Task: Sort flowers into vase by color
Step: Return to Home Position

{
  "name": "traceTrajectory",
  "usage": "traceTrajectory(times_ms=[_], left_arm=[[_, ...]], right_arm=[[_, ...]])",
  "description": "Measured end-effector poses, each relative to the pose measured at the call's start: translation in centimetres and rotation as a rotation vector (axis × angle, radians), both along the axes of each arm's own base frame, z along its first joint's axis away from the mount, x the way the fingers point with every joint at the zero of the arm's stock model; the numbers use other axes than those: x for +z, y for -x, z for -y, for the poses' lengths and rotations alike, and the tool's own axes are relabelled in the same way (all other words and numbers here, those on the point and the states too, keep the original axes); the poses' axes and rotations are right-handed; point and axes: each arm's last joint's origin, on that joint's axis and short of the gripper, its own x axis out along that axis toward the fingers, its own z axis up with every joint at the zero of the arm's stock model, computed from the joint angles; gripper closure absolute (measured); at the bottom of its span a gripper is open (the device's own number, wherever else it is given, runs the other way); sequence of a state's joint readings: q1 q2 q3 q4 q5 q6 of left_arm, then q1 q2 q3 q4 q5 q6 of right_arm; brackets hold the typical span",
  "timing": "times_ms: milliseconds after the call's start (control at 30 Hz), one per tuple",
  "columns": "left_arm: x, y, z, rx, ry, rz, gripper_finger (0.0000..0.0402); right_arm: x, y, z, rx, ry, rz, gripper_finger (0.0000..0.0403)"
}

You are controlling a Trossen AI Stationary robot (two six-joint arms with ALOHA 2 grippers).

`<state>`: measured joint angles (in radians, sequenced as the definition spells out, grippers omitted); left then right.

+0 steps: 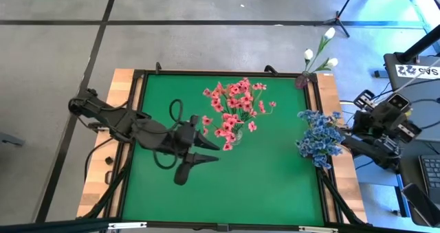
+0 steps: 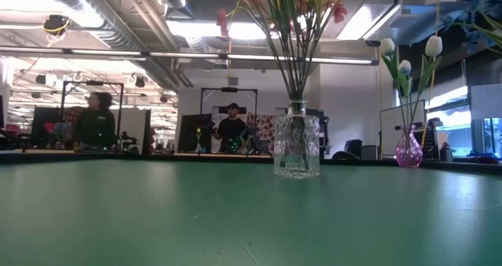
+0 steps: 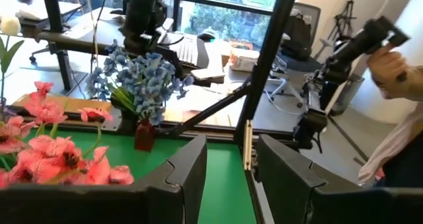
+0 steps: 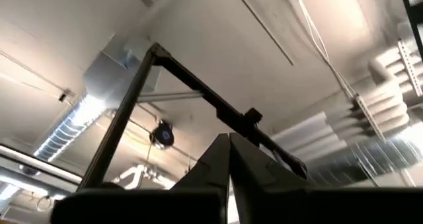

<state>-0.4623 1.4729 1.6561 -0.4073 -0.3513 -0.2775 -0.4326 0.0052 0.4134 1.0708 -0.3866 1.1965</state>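
pink flowers (image 1: 232, 101) fill the glass vase (image 2: 296, 147), blue flowers (image 1: 320, 135) well right of it. left hand (image 1: 208, 151), part open and empty, hovers just left of it; right hand (image 4: 229, 163) closed. sorting looks done: retreat home next.

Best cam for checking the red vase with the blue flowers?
Left wrist view: the red vase shows side-on, with the blue flowers standing in it. High view sees the blooms from above, which hide the vase. Low view catches only some blue blooms at its edge. Right wrist view shows only ceiling.
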Motion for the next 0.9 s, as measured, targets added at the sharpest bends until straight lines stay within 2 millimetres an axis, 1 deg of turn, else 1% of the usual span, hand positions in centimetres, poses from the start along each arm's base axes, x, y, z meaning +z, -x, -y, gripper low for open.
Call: traceTrajectory(times_ms=[167,267,400,467,600,667,733,833,900], left_arm=[[0.4,1.9,0.0,-0.013,0.004,0.015,0.0271],[0.1,2.4,-0.3,-0.016,0.008,0.013,0.0271],[-0.6,3.0,-0.6,-0.011,0.025,0.002,0.0271],[-0.8,3.2,-0.8,-0.010,0.031,0.009,0.0271],[-0.9,3.5,-1.1,-0.006,0.039,0.023,0.0271],[-0.7,3.9,-1.1,-0.010,0.043,0.030,0.0271],[-0.4,4.2,-1.1,-0.016,0.048,0.038,0.0271],[-0.3,4.7,-1.1,-0.022,0.048,0.040,0.0271],[-0.1,4.9,-1.2,-0.020,0.048,0.042,0.0271]], right_arm=[[-1.4,-0.1,-0.2,0.011,0.011,0.075,0.0391],[-1.8,-0.1,-0.6,-0.007,0.029,0.110,0.0391],[-2.2,-0.3,-0.8,-0.036,0.050,0.107,0.0391],[-2.7,-0.7,-0.7,-0.037,0.044,0.093,0.0391],[-3.7,-0.9,-0.7,-0.059,0.054,0.125,0.0391],[-4.1,-0.8,-1.0,-0.082,0.087,0.165,0.0391],[-4.3,-0.9,-1.0,-0.105,0.092,0.168,0.0391],[-4.8,-1.3,-0.6,-0.191,0.076,0.166,0.0391],[-5.4,-1.8,0.1,-0.272,0.028,0.183,0.0391]])
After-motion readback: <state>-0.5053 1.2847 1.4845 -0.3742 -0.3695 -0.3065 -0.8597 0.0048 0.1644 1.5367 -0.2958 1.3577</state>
